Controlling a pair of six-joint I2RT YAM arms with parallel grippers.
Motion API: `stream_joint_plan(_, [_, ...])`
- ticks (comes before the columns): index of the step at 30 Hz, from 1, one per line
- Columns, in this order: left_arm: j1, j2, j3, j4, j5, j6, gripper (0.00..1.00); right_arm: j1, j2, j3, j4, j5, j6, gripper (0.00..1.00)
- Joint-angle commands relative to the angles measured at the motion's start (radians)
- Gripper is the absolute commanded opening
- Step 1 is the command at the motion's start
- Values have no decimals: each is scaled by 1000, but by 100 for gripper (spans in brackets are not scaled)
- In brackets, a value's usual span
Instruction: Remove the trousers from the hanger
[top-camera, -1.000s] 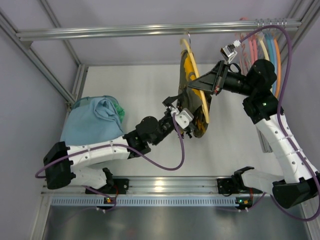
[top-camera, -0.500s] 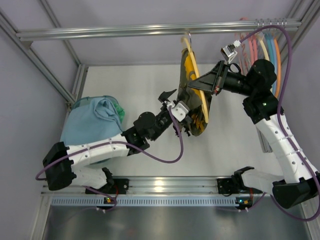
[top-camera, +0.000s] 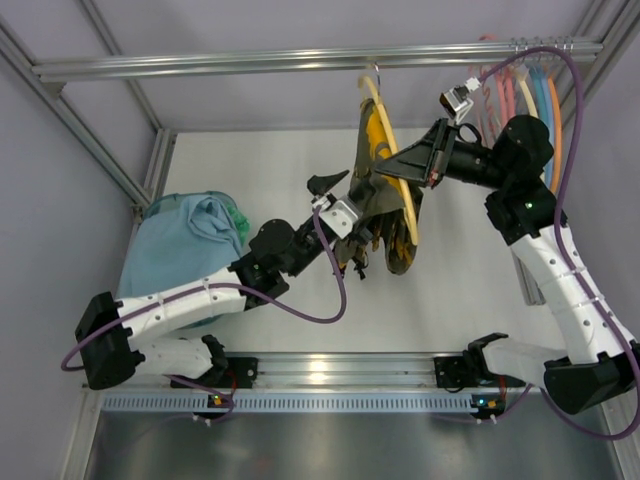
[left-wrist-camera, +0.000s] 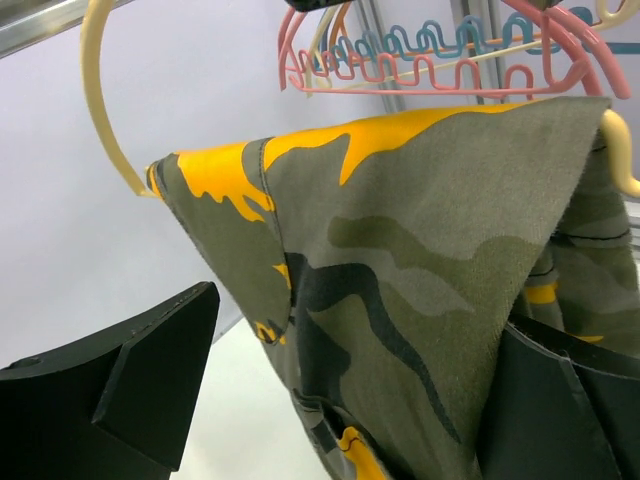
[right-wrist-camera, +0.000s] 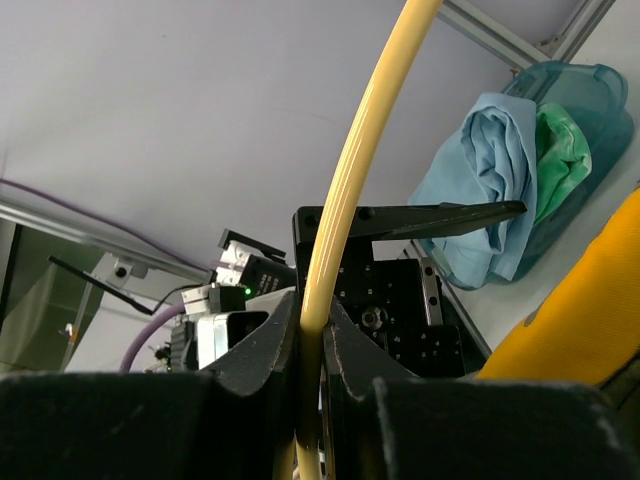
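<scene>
The camouflage trousers (top-camera: 378, 195) hang folded over the bar of the pale yellow hanger (top-camera: 384, 118), whose hook is on the top rail. My left gripper (top-camera: 345, 215) is open, one finger on each side of the hanging cloth. In the left wrist view the trousers (left-wrist-camera: 420, 280) fill the gap between the black fingers (left-wrist-camera: 120, 390), and the hanger (left-wrist-camera: 95, 110) curves up at the left. My right gripper (top-camera: 398, 168) is shut on the hanger's arm; the right wrist view shows the gripper (right-wrist-camera: 312, 320) clamping the yellow hanger (right-wrist-camera: 370, 130).
A blue basket with light blue and green clothes (top-camera: 188, 245) sits at the left, also in the right wrist view (right-wrist-camera: 505, 170). Pink, blue and orange hangers (top-camera: 525, 95) hang at the rail's right end. Metal frame posts stand on both sides.
My left gripper has moved up and to the left along the trousers, its arm swinging left. The right gripper and hanger have stayed put.
</scene>
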Motion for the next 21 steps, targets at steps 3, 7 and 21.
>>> stream_joint_plan(3, [5,3,41,94,39,-37,98,20,-11,106,206,-6,-28,0])
stream_joint_plan(7, [4,23,59,96,47,-46,98,21,-9,109,208,-3,-30,0])
stream_joint_plan(21, [5,107,136,102,-77,-80,96,30,12,129,206,5,-36,0])
